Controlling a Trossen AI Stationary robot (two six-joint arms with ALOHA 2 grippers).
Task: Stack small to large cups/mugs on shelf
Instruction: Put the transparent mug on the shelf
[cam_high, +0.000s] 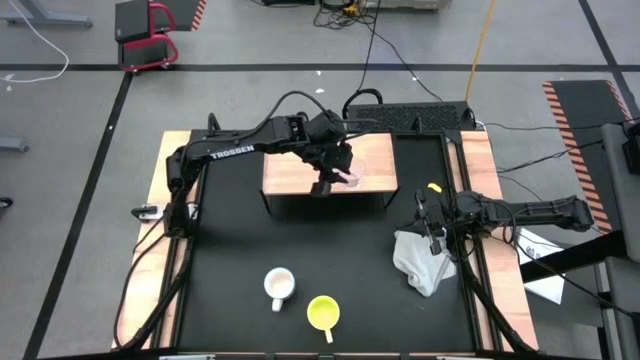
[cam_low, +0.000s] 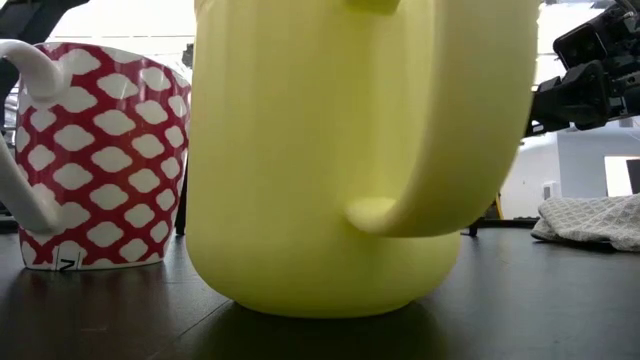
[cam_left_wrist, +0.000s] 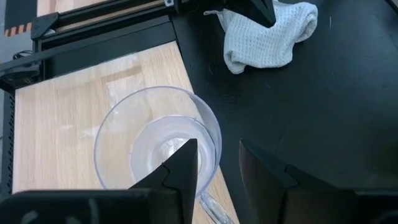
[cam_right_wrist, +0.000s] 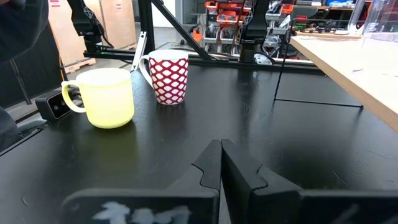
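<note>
Left end effector (cam_high: 335, 178): hovering over the shelf's right part, fingers partly apart and straddling the rim of the clear glass cup (cam_left_wrist: 158, 146), one finger inside the bowl and one outside, but not gripping the cup wall.
Clear glass cup: sitting on the shelf (cam_high: 290, 172) top, near its front edge. It is looking empty.
Step in hand: likely placing the glass cup on the shelf. Doing it well means keeping the cup upright, lowering until its base is resting flat, keeping it back from the edge, then opening and lifting straight up.
Right end effector (cam_right_wrist: 221, 163): waiting low over the worktop's right side with its fingers pressed together, holding nothing, just beside the white cloth (cam_high: 425, 260).
Yellow mug (cam_high: 323, 313): standing upright on the black worktop (cam_high: 350, 250) near the front, appearing empty.
Patterned mug (cam_high: 279, 285): standing upright just beside the yellow mug, white inside, seemingly empty.
</note>
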